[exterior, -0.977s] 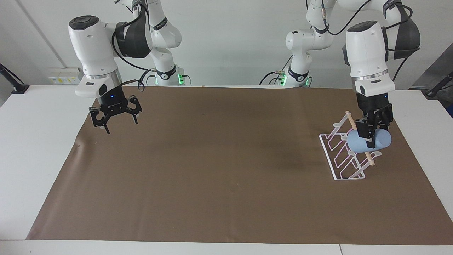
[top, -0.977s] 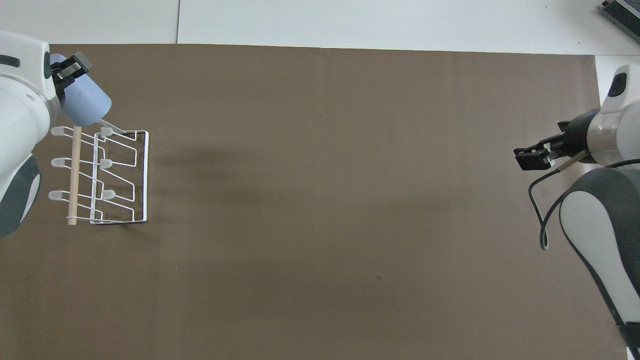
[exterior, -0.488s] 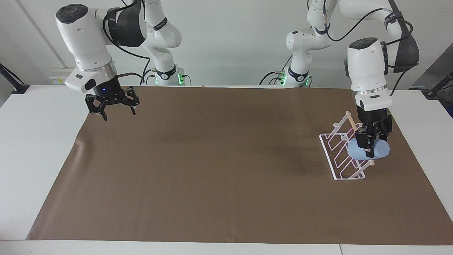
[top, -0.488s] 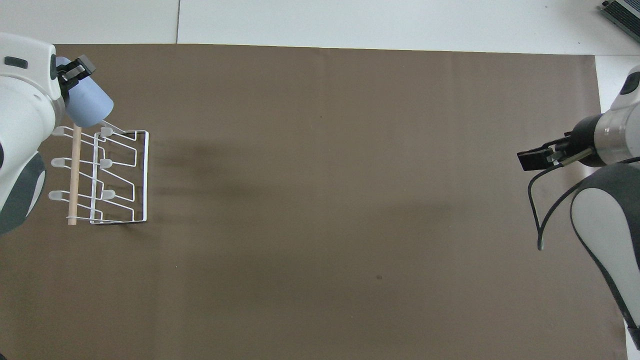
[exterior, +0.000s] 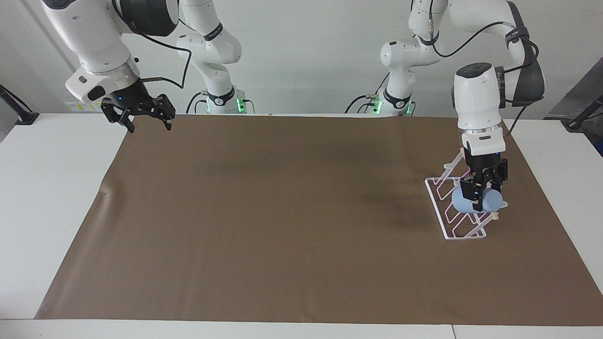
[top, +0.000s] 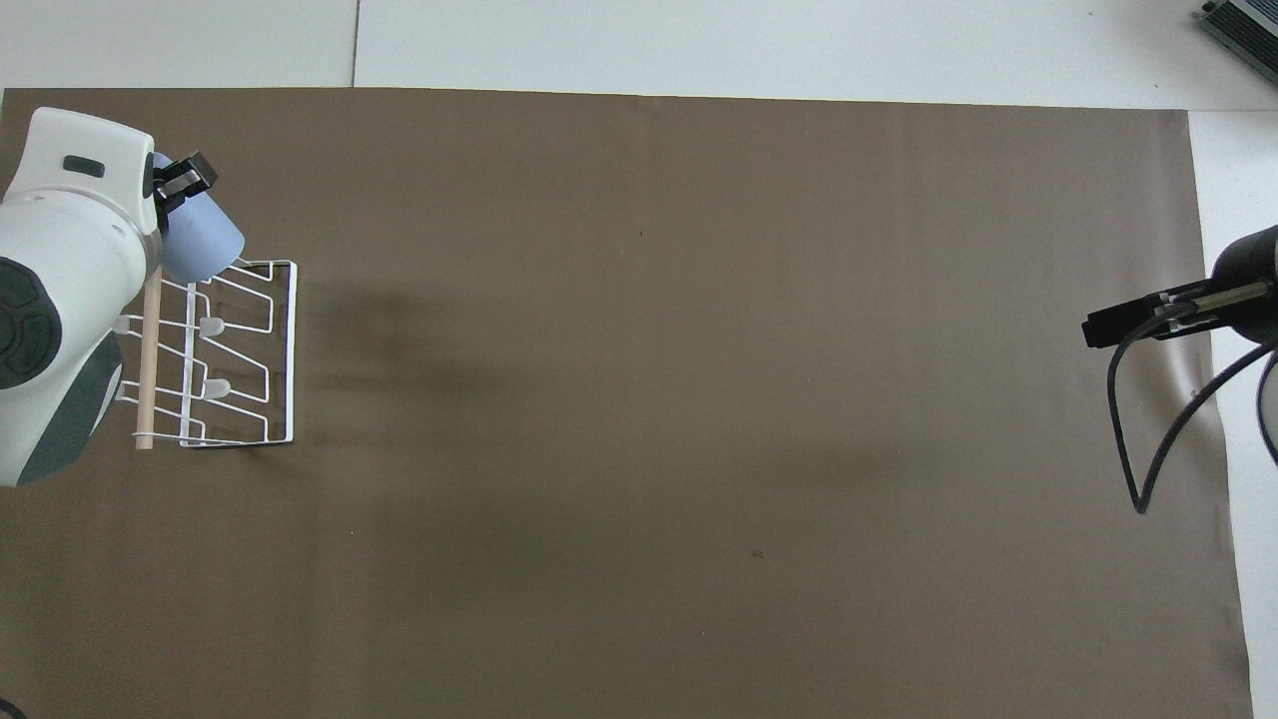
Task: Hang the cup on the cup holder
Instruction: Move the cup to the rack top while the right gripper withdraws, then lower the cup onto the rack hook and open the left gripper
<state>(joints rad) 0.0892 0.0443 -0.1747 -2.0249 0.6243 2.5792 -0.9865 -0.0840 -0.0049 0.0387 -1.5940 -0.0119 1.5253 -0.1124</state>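
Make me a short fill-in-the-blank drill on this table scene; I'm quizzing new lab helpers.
1. The left pincer is shut on the light blue ____.
2. The cup is held over the white wire ____.
3. The rack stands on a ____ mat.
4. The right pincer holds ____.

Missing words: cup; rack; brown; nothing

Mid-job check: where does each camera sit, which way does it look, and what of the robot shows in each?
Facing view: high across the table, looking at the robots; both bases and most of the arms show, left gripper shut on the cup at the cup holder, right gripper open, moving back and up.
Overhead view: above the robots' end, looking forward and steeply down; only the left arm's wrist and the right gripper show.
Shared: both show the cup, cup holder and brown mat, half a turn apart.
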